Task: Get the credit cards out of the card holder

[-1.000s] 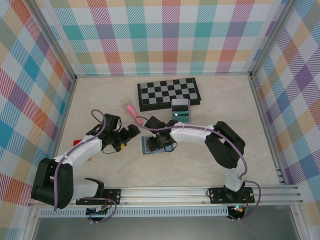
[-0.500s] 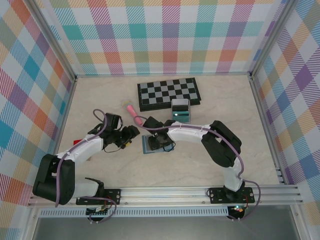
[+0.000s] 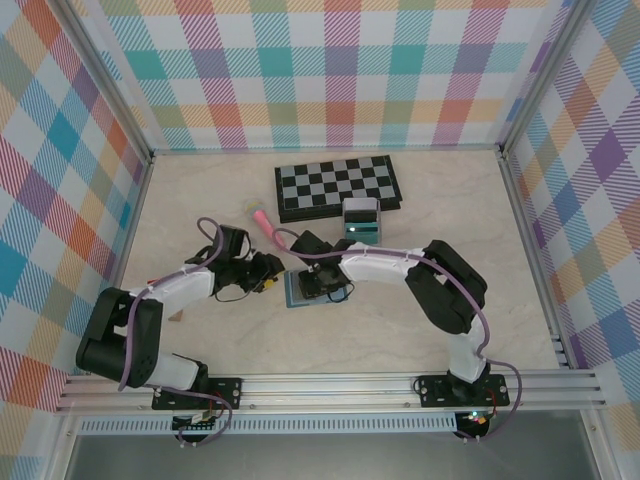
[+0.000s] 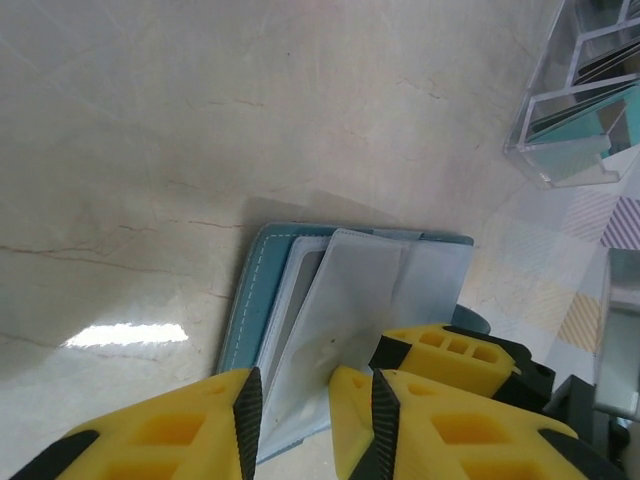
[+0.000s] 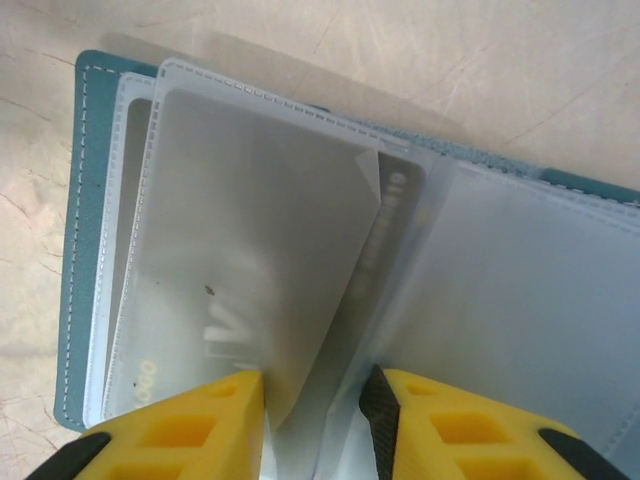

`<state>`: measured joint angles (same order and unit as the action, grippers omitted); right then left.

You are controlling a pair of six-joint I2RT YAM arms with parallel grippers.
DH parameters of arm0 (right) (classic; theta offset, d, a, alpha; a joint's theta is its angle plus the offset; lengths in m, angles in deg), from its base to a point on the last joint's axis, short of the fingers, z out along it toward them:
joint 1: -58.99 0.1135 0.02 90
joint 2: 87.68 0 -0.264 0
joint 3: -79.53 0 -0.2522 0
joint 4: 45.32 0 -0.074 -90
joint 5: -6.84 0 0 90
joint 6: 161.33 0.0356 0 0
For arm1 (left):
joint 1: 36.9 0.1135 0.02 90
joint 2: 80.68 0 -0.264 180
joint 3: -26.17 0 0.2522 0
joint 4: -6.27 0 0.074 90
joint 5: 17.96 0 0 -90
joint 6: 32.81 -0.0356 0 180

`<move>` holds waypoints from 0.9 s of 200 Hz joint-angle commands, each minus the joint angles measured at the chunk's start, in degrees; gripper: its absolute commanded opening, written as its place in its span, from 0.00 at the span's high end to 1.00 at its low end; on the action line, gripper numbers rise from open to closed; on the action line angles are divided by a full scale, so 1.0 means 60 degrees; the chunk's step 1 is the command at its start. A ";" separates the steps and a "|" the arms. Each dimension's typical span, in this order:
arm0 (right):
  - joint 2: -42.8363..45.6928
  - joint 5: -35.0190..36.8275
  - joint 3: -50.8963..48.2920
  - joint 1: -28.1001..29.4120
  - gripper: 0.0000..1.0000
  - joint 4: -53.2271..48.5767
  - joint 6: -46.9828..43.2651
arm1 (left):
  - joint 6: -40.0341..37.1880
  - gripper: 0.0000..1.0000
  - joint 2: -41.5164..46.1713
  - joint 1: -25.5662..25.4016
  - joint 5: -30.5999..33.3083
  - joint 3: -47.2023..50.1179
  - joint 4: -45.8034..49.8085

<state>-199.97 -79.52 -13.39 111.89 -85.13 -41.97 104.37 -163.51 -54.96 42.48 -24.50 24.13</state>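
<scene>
The card holder [image 3: 300, 292] lies open on the table, teal cover down, its clear sleeves fanned out. My left gripper [image 3: 270, 278] is at its left edge. In the left wrist view the left gripper [image 4: 305, 425] is open with a narrow gap, and the card holder [image 4: 250, 300] has a sleeve corner between the fingers. My right gripper [image 3: 320, 285] hovers over the holder. The right gripper [image 5: 312, 425] stands open by a narrow gap with a raised sleeve leaf between its fingers. A pale grey credit card [image 5: 200, 300] shows through that sleeve.
A black-and-grey chessboard [image 3: 338, 187] lies at the back. A pink marker [image 3: 265, 225] rests in front of its left end. A clear stand [image 3: 361, 222] with teal contents stands just behind the holder. The two grippers are very close together.
My left gripper has slid right to the holder's edge and its jaws have narrowed a lot. The right gripper's jaws have also narrowed over the sleeves.
</scene>
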 commanded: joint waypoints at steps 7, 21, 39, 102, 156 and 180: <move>-0.0446 -0.0405 -0.0579 -0.0123 0.70 -0.0123 0.0041 | 0.0076 0.65 -0.0390 -0.0288 -0.0189 -0.0219 -0.0318; -0.0402 -0.0476 -0.0667 -0.0173 0.71 -0.0043 0.0040 | 0.0036 0.65 -0.0568 -0.0382 -0.0142 -0.0321 -0.0367; -0.0308 -0.0451 -0.0811 -0.0189 0.74 0.0101 0.0027 | 0.0025 0.65 -0.0737 -0.0428 -0.0097 -0.0389 -0.0641; -0.0273 -0.0532 -0.0867 -0.0211 0.77 0.0195 -0.0064 | -0.0163 0.65 -0.1059 -0.0488 -0.0340 -0.0417 -0.1547; -0.0200 -0.0729 -0.0966 -0.0247 0.77 0.0419 -0.0191 | -0.0632 0.64 -0.1567 -0.0621 -0.0454 -0.0703 -0.1109; -0.0215 -0.0868 -0.0984 -0.0248 0.77 0.0488 -0.0189 | -0.0775 0.63 -0.1797 -0.0651 -0.0442 -0.0811 -0.0980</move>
<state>-198.50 -83.46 -16.60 110.52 -80.91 -42.21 102.12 -172.82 -58.26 40.30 -27.21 16.90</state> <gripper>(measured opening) 0.228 0.365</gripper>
